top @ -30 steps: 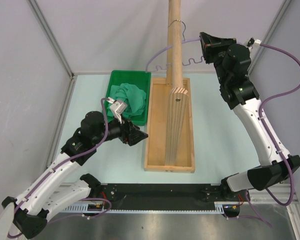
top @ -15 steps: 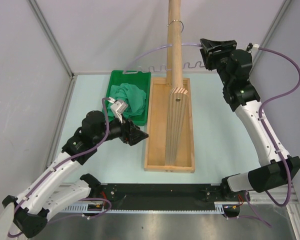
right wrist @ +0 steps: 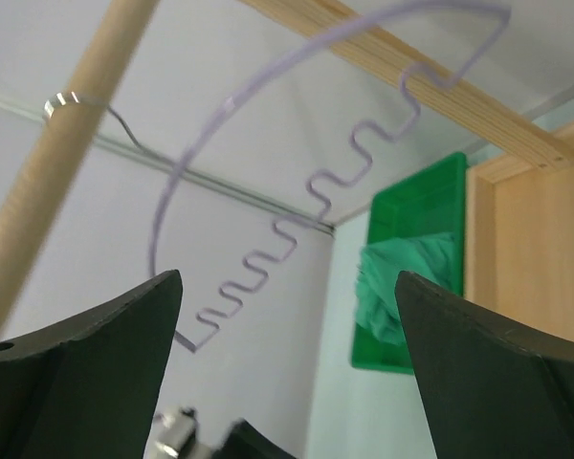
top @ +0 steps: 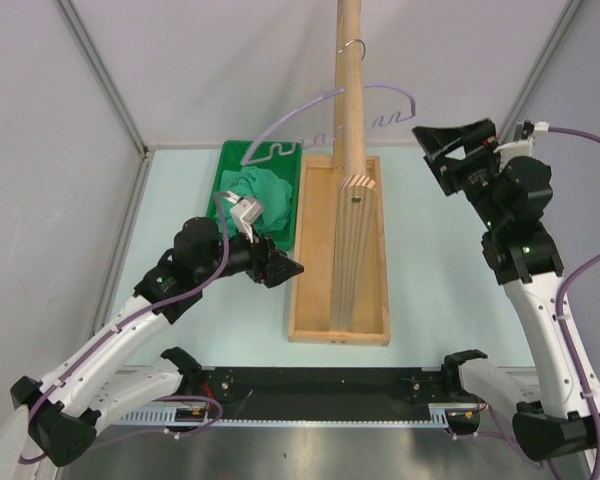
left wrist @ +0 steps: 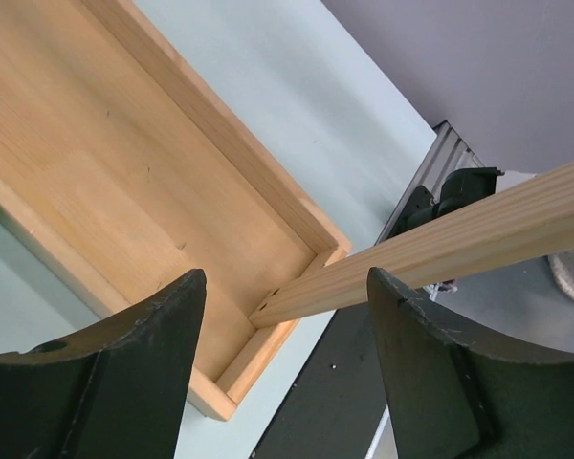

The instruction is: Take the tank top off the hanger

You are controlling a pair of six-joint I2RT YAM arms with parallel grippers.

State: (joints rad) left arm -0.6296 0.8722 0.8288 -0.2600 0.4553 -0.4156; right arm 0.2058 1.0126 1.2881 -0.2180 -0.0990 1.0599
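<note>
The pale surface (top: 430, 290) is carrying the wooden pole stand (top: 352, 150). The green tray (top: 242, 156) is sitting just left of the stand's base. The hanger (top: 300, 105) is hanging bare by its hook from the stand's pole. The tank top (top: 265, 192) is lying crumpled in the tray. The left claw (left wrist: 287, 363) is gaping empty beside the stand's left wall. The right claw (right wrist: 287, 316) is hovering right of the pole, spread wide and gripping nothing.

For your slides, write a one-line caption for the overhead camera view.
Tank top bunched in the green tray, bare hanger hooked on the wooden pole, left gripper and right gripper both open.
</note>
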